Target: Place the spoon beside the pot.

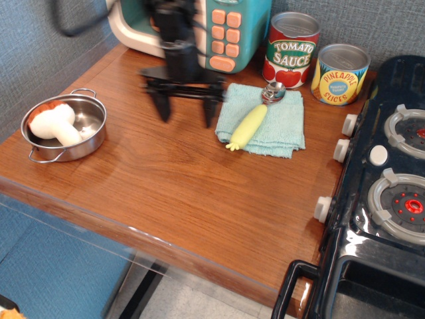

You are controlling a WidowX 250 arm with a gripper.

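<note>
1. Nearest the table's front edge, the pot (64,127) is sitting far to the left, holding a white mushroom toy (55,124); the wooden table (192,193) around it is offering room for the spoon.
2. Farther back, the gripper (185,108) is hanging blurred over the middle of the table, its two dark fingers (161,106) standing well apart and empty.
3. Just to the gripper's right in the picture, the spoon (255,117) is lying on a folded light blue cloth (263,121), not yet touched. Its long axis is running diagonally: yellow handle toward the front-left, metal bowl toward the back-right.
4. Judging from this, the handle end is lying nearer the gripper, so the reach probably calls for a short sideways shift.
5. Behind stand a toy microwave (199,26) and two cans (316,60).
</note>
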